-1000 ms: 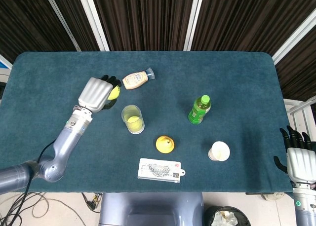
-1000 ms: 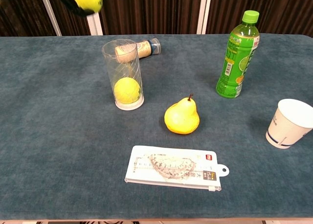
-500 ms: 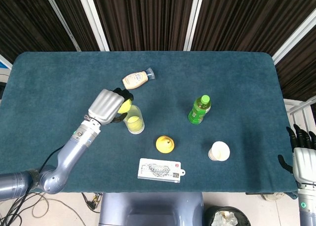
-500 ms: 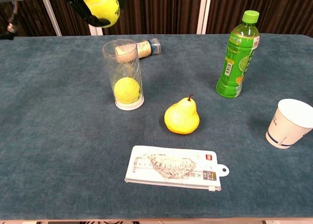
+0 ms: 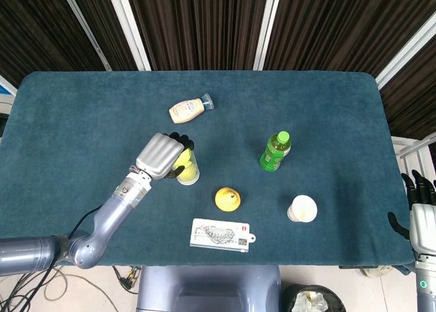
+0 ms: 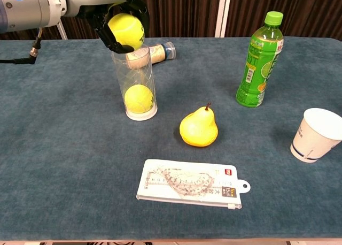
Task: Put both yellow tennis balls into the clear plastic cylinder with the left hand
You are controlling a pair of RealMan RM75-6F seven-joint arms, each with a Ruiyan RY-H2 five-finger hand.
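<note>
Gripping a yellow tennis ball (image 6: pixel 126 30), the left hand (image 6: pixel 118 21) holds it just above the open mouth of the upright clear plastic cylinder (image 6: pixel 135 82), where the other ball (image 6: pixel 139 99) sits at the bottom. Right hand (image 5: pixel 424 215) hangs off-table, fingers apart, holding nothing.

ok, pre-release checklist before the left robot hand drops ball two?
1. Ball held: left robot hand grips the second tennis ball. ok.
2. Ball centred over the cylinder mouth: roughly above the rim in chest view, but the hand hides the rim in head view. cannot tell.
3. Cylinder upright: ok.
4. Room inside: first tennis ball sits at the bottom, space above. ok.
5. Neighbours clear: sauce bottle lies behind, pear apart in front. ok.
6. Right robot hand off the table edge. ok.
</note>
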